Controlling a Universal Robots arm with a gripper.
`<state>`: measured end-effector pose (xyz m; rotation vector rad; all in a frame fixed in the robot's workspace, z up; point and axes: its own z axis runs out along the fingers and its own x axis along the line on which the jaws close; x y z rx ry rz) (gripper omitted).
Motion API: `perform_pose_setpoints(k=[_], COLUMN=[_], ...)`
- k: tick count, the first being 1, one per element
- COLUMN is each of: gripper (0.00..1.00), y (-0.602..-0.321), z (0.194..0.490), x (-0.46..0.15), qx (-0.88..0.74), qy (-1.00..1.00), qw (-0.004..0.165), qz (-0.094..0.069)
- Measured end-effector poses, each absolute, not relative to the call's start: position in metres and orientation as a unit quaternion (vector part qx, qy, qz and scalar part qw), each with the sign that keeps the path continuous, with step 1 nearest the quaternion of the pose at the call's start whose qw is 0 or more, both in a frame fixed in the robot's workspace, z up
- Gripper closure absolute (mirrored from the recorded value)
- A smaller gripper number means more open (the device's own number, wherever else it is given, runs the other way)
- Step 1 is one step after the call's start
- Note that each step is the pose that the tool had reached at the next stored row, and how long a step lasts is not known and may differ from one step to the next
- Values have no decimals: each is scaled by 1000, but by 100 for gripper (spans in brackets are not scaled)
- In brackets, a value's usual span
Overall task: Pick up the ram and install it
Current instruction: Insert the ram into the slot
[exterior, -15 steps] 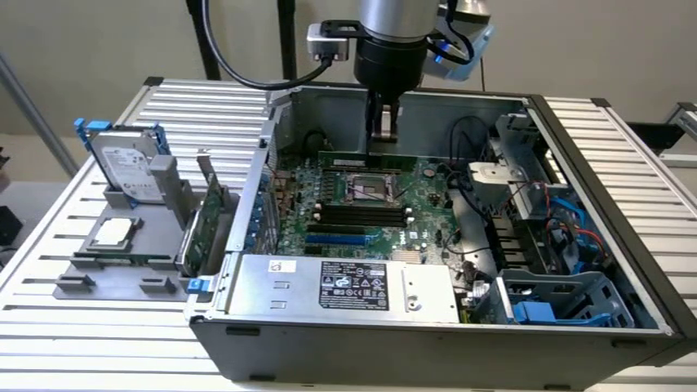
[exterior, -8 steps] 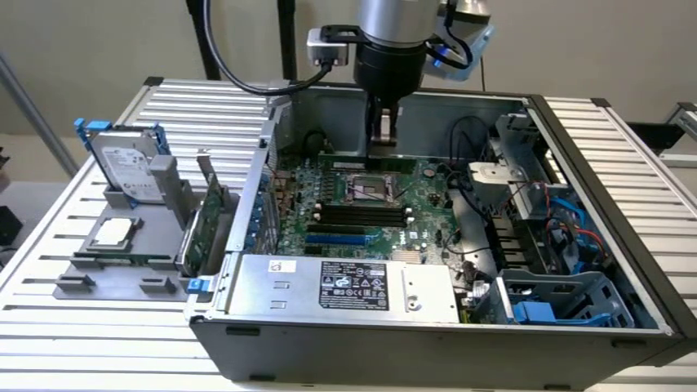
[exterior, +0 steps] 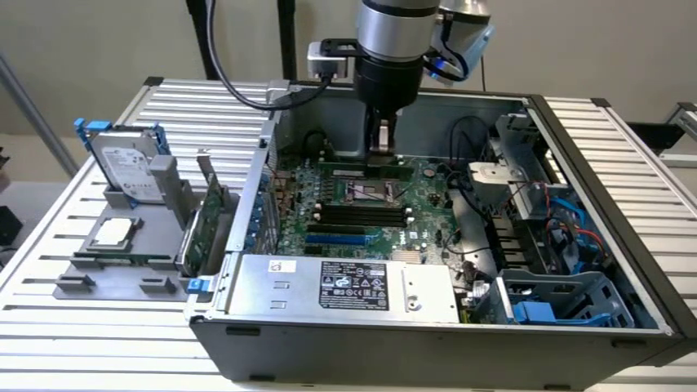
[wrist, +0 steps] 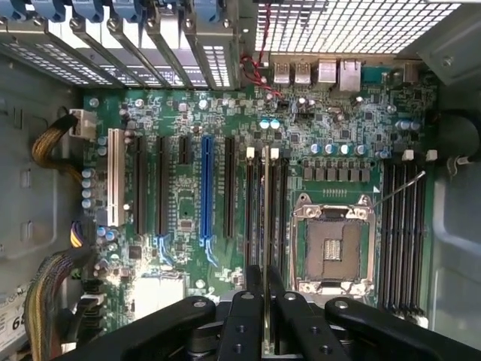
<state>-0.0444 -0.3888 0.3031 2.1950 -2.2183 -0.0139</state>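
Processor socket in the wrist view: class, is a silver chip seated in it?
No, the processor socket is open, its dark contact bed bare inside the metal frame.

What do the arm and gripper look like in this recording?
The silver cylindrical arm has a black lower section, a blue-trimmed grey joint cap and thick black cables hanging beside it. The black gripper has flat matte jaws on linkage bars fixed with round bolts.

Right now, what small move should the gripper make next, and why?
Probably lower it slowly, straight down: the gripper holds the ram edge-on, parallel to the memory slots beside the empty processor socket, apparently not seated.
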Motion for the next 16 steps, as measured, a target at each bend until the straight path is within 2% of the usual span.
perform_pose_setpoints(k=[16], gripper=[100], y=[-391], z=[274], x=[-44], qx=[703], qy=[-711], qw=[10], qz=[-4])
